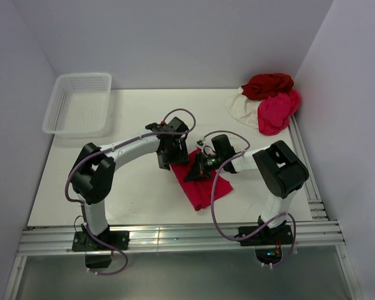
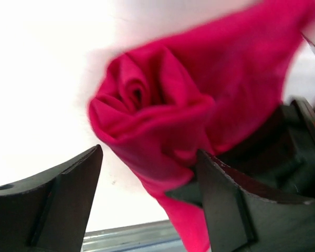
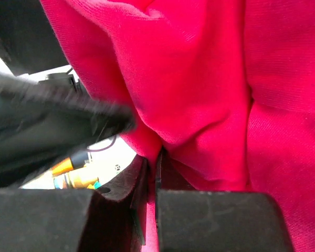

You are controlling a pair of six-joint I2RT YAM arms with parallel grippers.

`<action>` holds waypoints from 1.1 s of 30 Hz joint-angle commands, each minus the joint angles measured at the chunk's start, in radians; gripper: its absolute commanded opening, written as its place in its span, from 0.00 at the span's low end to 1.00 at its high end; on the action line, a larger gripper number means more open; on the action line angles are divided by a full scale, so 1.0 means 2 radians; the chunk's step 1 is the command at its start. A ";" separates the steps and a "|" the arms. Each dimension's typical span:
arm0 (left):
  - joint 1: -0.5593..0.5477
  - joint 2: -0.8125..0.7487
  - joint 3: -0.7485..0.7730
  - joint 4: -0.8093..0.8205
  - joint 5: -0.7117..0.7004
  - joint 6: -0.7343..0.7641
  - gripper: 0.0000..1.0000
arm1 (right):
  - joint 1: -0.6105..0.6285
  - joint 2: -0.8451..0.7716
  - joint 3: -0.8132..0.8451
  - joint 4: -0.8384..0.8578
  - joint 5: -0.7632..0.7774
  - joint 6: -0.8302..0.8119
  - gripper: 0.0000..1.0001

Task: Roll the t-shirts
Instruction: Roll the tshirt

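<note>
Nestling inside spread left tool (image 2: 148, 152): crimson t-shirt (image 2: 163, 105)

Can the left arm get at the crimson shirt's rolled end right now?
Likely yes. The left end effector is open, and the rolled end of the crimson t-shirt sits just ahead of it, nothing between. The right end effector, shut on the cloth alongside, crowds one side.

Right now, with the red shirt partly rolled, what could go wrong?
1. The left pincer is open at the rolled end of the red shirt, so nothing clamps the loose coil and it may unwind.
2. The right pincer is shut on only a thin fold. Pulling could drag the shirt askew instead of rolling it.
</note>
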 commanded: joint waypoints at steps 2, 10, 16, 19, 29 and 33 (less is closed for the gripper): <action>-0.005 0.028 0.039 -0.049 -0.057 -0.018 0.69 | -0.001 -0.018 -0.002 0.002 0.010 -0.002 0.00; -0.005 0.091 0.082 -0.089 -0.095 0.004 0.60 | -0.001 -0.021 -0.007 0.014 0.003 0.002 0.00; -0.003 0.121 0.130 -0.127 -0.108 0.017 0.43 | -0.001 -0.025 -0.023 0.028 0.000 0.005 0.00; -0.001 0.123 0.141 -0.135 -0.105 0.019 0.37 | -0.001 -0.028 -0.037 0.036 0.001 0.006 0.00; 0.010 0.176 0.219 -0.195 -0.072 0.067 0.00 | -0.003 -0.023 -0.045 0.014 0.022 -0.013 0.03; 0.010 0.196 0.242 -0.214 -0.061 0.079 0.00 | -0.002 -0.038 -0.044 -0.009 0.037 -0.029 0.20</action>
